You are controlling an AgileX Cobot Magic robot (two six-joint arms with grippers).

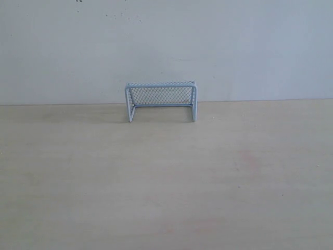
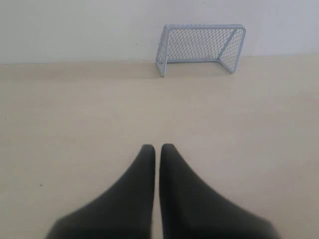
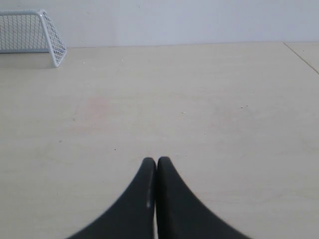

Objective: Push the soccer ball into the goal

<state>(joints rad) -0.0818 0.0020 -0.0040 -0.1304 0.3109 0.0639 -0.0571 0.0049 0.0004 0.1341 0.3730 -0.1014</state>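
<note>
The goal (image 1: 161,101), a small pale tube frame with dark mesh, stands at the table's far edge against the wall. It also shows in the left wrist view, goal (image 2: 201,47), and partly in the right wrist view, goal (image 3: 31,34). The soccer ball is out of view in every frame. My left gripper (image 2: 157,148) is shut with nothing in it, well short of the goal. My right gripper (image 3: 156,160) is also shut and empty. Neither gripper appears in the exterior view.
A pale wooden table (image 1: 166,177) stretches from the wall to the front. A light grey wall (image 1: 166,47) rises right behind the goal. A table seam or edge (image 3: 301,57) runs at the far right of the right wrist view.
</note>
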